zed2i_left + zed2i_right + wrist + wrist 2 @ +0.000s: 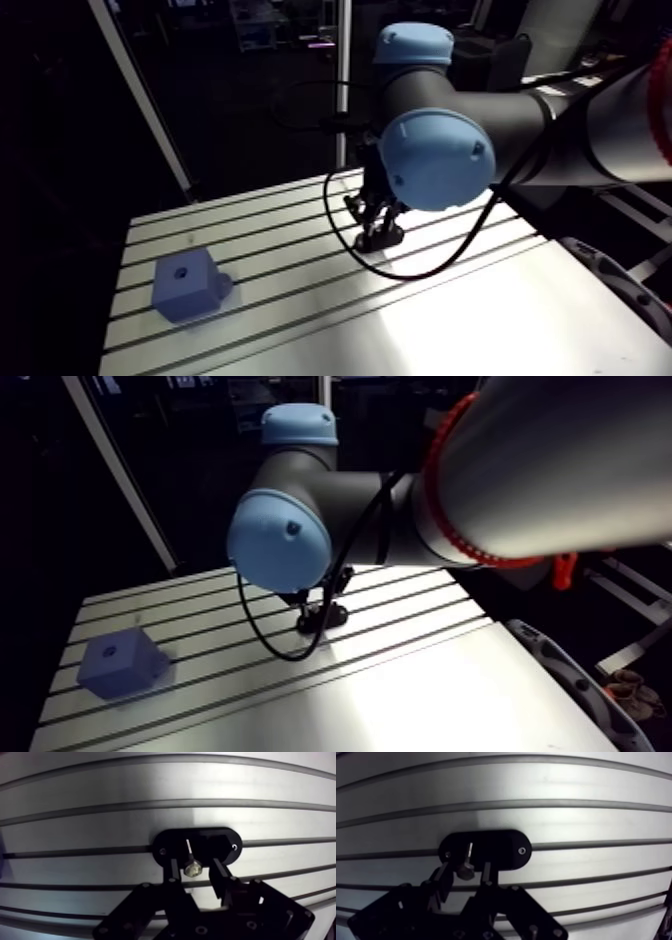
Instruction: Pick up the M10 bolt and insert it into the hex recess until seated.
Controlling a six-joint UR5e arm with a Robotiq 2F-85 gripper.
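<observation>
Bolt (190, 868): upright on black plate (223, 845), between fingers of gripper (194, 872), which stand part open, apparently not clamping. Block (187, 290) with recess (181, 268): arm view lower left, well apart. Risk: off-centre closing may tip the bolt or grip it skewed, jamming insertion.

The arm (570, 135) stretches out roughly level, its dark forearm ending in a cluster of wrist joints (437, 158) with light-blue caps, one cap facing outward and another sitting on top. Below them the wrist turns straight down, and the gripper (194, 864) hangs vertical with its tips low. Its two black fingers (173, 872) stand parallel and apart, with a clear gap between them.
</observation>
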